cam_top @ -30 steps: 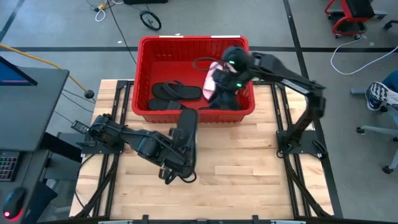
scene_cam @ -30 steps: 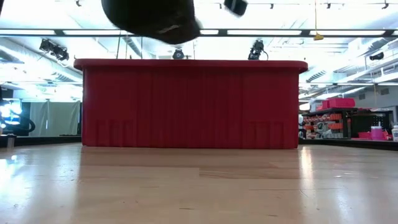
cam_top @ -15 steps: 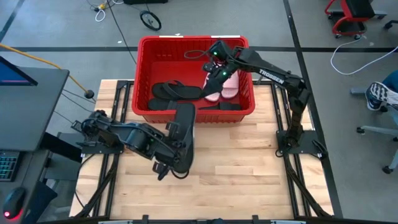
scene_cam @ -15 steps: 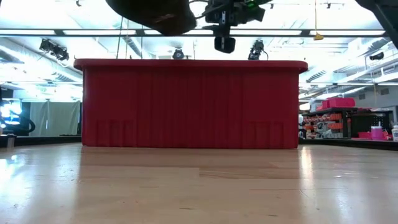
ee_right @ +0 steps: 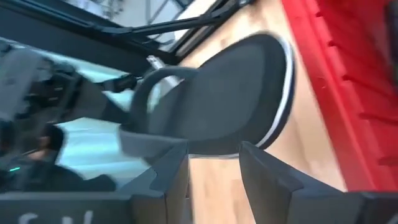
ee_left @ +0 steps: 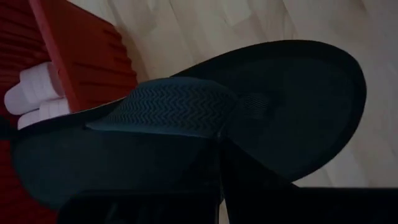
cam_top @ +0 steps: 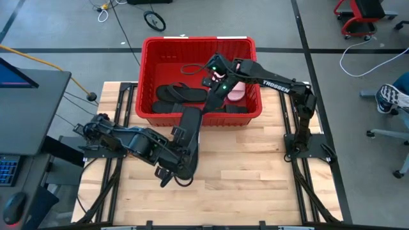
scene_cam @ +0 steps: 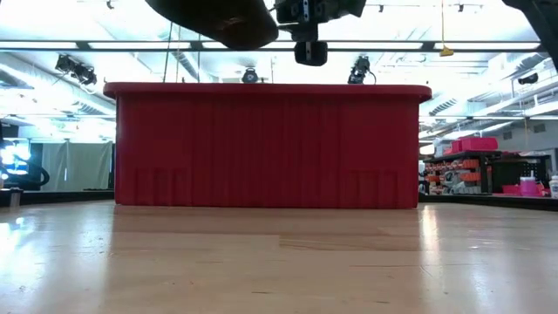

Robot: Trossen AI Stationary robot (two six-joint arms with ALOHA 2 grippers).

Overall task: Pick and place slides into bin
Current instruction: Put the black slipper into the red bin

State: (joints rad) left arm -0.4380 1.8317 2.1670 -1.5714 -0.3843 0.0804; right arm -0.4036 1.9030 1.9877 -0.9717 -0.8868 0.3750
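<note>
The red bin stands at the table's far middle; it also shows in the low view. In it lie two pale pink slides, black flip-flops and another black slide. My left gripper is shut on a black single-strap slide in front of the bin; the slide also shows in the left wrist view and the right wrist view. My right gripper hangs open and empty over the bin's middle, above the rim. My left gripper holds the black slide by its near part, beside the ribbed strap; its own dark fingers hide the exact place of contact. The slide is lifted clear of the table, lying along the near-far line, its far end over the bin's near wall.
Bare wooden table top lies in front of the bin and to its right. The arm bases stand at the table's left and right edges. A person's shoe shows on the floor at the right.
My right gripper has gone from over the pink slides at the bin's right toward the bin's middle; a pink slide that stood tilted beneath it now lies flat beside the other. My left gripper has carried the black slide a little toward the bin.
</note>
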